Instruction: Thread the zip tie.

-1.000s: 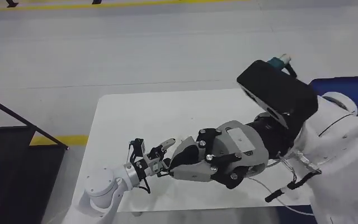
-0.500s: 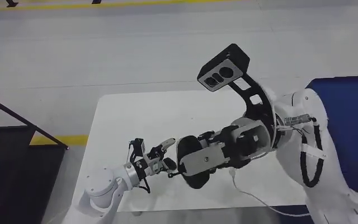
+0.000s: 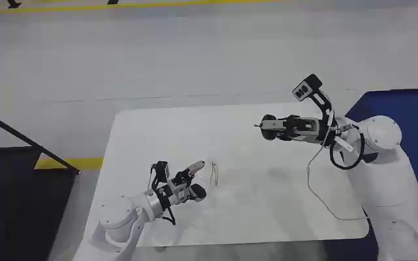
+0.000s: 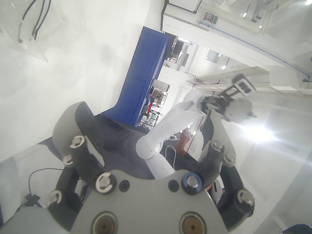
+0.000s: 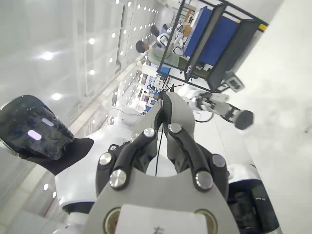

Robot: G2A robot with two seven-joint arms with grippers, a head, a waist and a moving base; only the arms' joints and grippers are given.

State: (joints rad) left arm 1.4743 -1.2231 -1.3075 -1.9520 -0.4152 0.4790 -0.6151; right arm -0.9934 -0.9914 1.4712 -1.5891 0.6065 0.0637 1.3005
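A thin black zip tie point(image 5: 158, 144) runs between the closed fingers of my right gripper point(image 5: 164, 97). That gripper point(image 3: 259, 125) hangs above the far right part of the white table point(image 3: 274, 202). Two or three more black zip ties point(image 3: 213, 173) lie near the table's middle, on clear plastic point(image 4: 26, 47) in the left wrist view. My left gripper point(image 3: 198, 179) is held well above the table, open and holding nothing, its fingers point(image 4: 82, 125) spread wide. The loose ties point(image 4: 36, 8) lie below and a short way ahead of it.
A blue cabinet point(image 3: 392, 107) stands off the table's right side. A dark frame point(image 3: 29, 147) stands on the floor to the left. A thin cable point(image 3: 320, 192) hangs from the right arm over the table's right part.
The right arm was close over the left gripper and has swung away to the far right of the table. The loose zip ties now show. The left arm has stayed put.
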